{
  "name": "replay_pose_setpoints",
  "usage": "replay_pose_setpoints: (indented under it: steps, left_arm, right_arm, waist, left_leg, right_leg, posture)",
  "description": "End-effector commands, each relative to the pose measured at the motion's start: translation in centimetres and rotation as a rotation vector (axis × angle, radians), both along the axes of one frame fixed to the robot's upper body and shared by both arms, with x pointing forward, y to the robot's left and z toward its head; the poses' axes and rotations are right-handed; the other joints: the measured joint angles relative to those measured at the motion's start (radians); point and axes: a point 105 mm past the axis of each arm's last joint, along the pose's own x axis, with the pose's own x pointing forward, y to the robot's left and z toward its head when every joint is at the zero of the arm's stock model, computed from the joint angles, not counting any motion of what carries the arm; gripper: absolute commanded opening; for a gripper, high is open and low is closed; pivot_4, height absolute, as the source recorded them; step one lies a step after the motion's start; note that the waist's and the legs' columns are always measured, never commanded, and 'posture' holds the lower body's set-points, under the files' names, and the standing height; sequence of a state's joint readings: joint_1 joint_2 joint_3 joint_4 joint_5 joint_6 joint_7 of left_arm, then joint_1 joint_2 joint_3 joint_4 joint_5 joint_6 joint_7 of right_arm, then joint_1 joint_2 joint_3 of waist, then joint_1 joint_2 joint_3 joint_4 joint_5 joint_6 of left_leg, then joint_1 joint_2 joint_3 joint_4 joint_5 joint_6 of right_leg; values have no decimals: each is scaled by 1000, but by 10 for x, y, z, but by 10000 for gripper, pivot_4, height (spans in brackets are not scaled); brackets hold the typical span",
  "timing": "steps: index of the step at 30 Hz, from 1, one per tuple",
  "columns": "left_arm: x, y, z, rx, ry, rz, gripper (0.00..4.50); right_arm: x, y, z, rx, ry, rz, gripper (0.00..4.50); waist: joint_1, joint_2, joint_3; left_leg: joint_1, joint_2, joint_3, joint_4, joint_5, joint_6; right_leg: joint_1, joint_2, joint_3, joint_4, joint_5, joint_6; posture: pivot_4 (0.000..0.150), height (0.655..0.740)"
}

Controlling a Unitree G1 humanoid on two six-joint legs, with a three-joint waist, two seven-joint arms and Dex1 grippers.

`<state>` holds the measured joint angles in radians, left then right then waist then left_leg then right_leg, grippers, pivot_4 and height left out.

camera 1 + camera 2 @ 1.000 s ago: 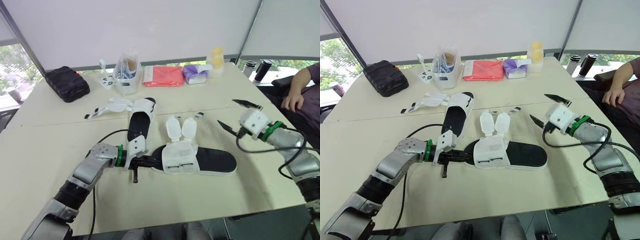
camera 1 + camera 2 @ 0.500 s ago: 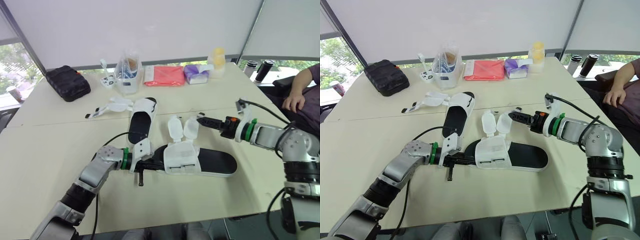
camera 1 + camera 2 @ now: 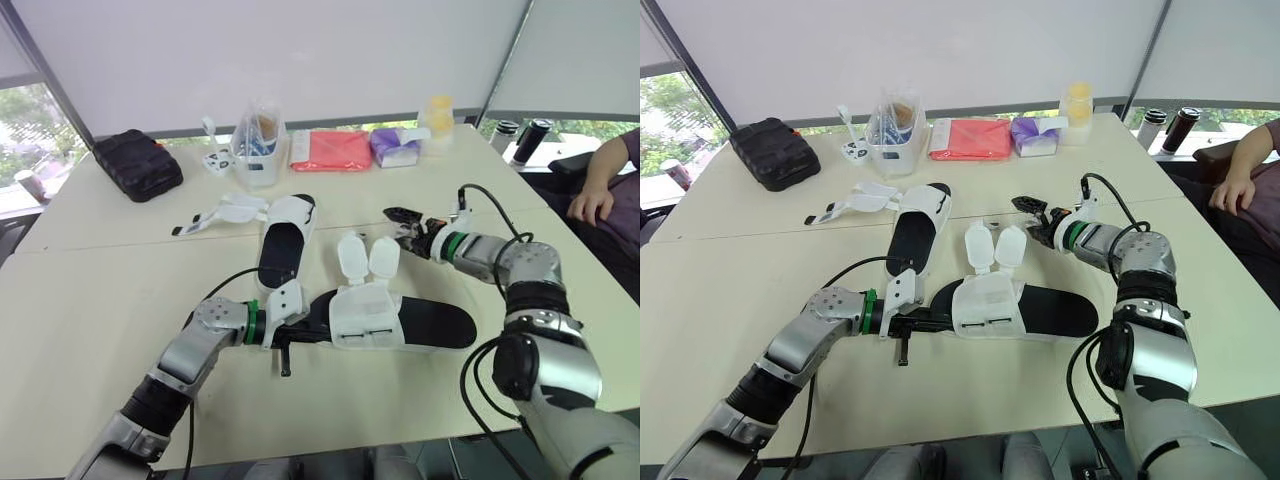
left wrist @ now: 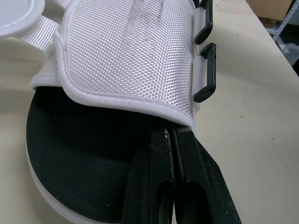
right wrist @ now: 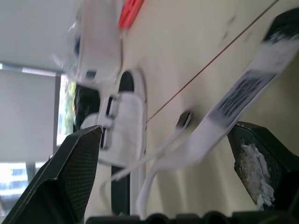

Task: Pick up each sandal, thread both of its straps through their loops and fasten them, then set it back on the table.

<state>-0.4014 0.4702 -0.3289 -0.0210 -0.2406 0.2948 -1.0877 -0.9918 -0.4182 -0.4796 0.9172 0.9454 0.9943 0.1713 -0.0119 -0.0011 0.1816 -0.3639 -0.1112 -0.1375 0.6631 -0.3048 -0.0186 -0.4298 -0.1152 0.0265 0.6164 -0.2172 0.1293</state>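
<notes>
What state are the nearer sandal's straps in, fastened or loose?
Loose: both straps are flipped open, not through the sandal's loops.

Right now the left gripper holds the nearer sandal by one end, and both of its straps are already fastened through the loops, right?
Not quite. The left gripper does hold the near sandal by one end, but its two straps are not fastened: they lie flipped open, clear of the black loops. The left eye view shows it.
</notes>
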Motion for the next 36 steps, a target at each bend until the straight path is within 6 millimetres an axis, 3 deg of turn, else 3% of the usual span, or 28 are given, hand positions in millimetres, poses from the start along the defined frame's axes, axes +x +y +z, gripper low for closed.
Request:
replay_pose_setpoints:
  steps: [1,4,9,17,19,20,22,26,29,33,36]
  left_arm:
    - [-4,-2,-1,11,-17,-14,0]
    - [-4,-1,-1,13,-19,-9,0]
    - [-5,1,-2,12,-14,2,0]
    - [-3,-1,-3,7,-19,8,0]
    - [-3,-1,-3,5,-19,11,0]
    - [-4,-1,-4,4,-16,13,0]
    - [-4,0,-5,3,-14,14,0]
    - [-7,0,-7,5,-5,9,0]
    - [-7,1,-7,8,-1,4,0]
    - [-7,2,-7,11,1,2,0]
    - [-7,3,-8,12,9,0,0]
  right_arm:
    - [13,-2,13,12,-46,-53,39537]
    - [17,0,16,0,-62,-50,26885]
    - [18,1,19,-5,-75,-28,140]
    - [13,5,15,-65,-88,50,140]
    - [14,5,37,-151,-282,92,140]
    - [9,9,55,-234,-451,140,140]
    - [-2,19,71,-320,-631,216,140]
    - [-39,40,87,-515,-972,291,140]
    - [-74,55,97,-791,-1302,333,140]
    - [-114,67,93,-1036,-1595,433,140]
    - [-148,69,73,-1183,-1800,578,140]
  waist:
    - [-3,0,0]
    - [-3,0,0]
    - [-4,0,0]
    - [-4,0,0]
    - [-4,0,0]
    - [-3,0,0]
    - [-4,1,-1]
    - [-2,1,-2]
    - [-1,1,-2]
    - [0,1,-2]
    - [2,1,-2]
  left_leg:
    - [0,0,0,0,0,0]
    - [0,0,0,0,0,0]
    - [0,0,0,0,0,0]
    - [0,0,0,0,0,0]
    - [-1,0,0,0,0,0]
    - [-1,0,0,0,0,0]
    - [-3,0,0,1,0,0]
    - [-9,0,-1,2,0,-1]
    - [-9,0,-1,3,0,-1]
    - [-9,-1,0,3,1,-2]
    - [-9,0,-1,2,1,-2]
  right_leg:
    - [0,0,0,0,0,0]
    - [0,0,0,0,0,0]
    - [0,0,0,0,0,0]
    - [-1,0,0,0,0,0]
    - [-1,0,0,0,0,0]
    - [-1,0,0,0,0,0]
    - [-3,0,0,0,0,0]
    - [-9,0,0,1,1,2]
    - [-10,0,0,1,1,2]
    - [-10,0,0,2,1,2]
    - [-9,0,-1,1,1,2]
  posture:
    - [1500,7400]
    - [1500,7400]
    - [1500,7400]
    - [1500,7400]
    - [1500,7400]
    - [1500,7400]
    - [1500,7400]
    - [1500,7400]
    - [1500,7400]
    - [1500,7400]
    - [1500,7400]
